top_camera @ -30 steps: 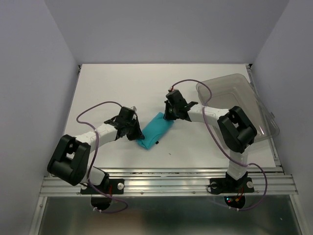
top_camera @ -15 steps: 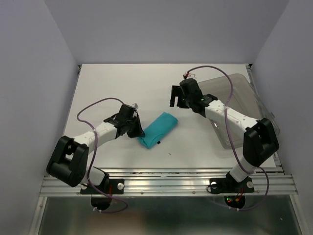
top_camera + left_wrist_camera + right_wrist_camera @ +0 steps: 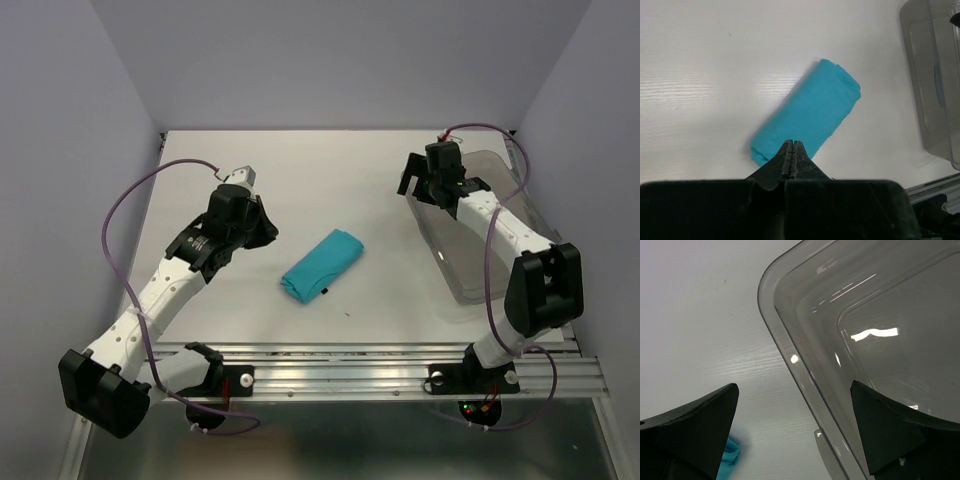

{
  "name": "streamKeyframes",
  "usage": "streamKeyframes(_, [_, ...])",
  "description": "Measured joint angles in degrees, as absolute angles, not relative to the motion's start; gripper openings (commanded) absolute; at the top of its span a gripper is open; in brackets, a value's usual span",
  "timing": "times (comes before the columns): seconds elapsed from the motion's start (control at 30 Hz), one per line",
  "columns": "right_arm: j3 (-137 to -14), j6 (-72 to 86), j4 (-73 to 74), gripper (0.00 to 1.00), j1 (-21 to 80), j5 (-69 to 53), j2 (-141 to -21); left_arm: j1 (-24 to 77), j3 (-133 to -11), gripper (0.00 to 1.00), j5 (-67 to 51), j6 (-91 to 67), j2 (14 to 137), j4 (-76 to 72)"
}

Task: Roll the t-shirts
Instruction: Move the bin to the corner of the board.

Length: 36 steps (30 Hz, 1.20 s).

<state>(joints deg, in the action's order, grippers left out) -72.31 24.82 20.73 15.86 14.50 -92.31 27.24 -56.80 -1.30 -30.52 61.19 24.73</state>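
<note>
Teal cloth, smooth and plain: the t-shirt [image 3: 322, 264] is a tight roll lying near the middle of the white tabletop [image 3: 300, 165]. My left tool [image 3: 791, 145] hangs to its left, apart from it, fingers pressed together on nothing. My right tool [image 3: 412, 185] gapes wide, well apart, over the clear bin [image 3: 790, 357] corner. The roll's long axis runs diagonally, near-left to far-right.

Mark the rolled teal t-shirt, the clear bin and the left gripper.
rolled teal t-shirt [image 3: 322, 265]: top external view, middle of the roll.
clear bin [image 3: 805, 330]: right wrist view, corner wall.
left gripper [image 3: 791, 143]: left wrist view, between shut fingers.
</note>
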Motion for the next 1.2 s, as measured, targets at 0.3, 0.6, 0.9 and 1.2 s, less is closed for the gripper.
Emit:
streamKeyframes(0.3, [-76.2,24.8,21.4,1.00,11.2,11.0,-97.1,26.9,-57.6,0.00,1.0,-29.8,61.2,28.6])
streamKeyframes(0.6, [-90.3,23.3,22.4,0.99,11.3,2.5,-109.9,26.9,-57.6,0.02,0.9,-29.8,61.2,28.6])
streamKeyframes(0.9, [-100.2,23.2,25.7,0.97,11.4,-8.0,-119.9,26.9,-57.6,0.02,1.0,-29.9,61.2,29.5])
streamKeyframes(1.2, [-100.9,22.2,27.7,0.97,15.0,-14.5,-120.5,26.9,-57.6,0.02,0.8,-30.2,61.2,29.4])
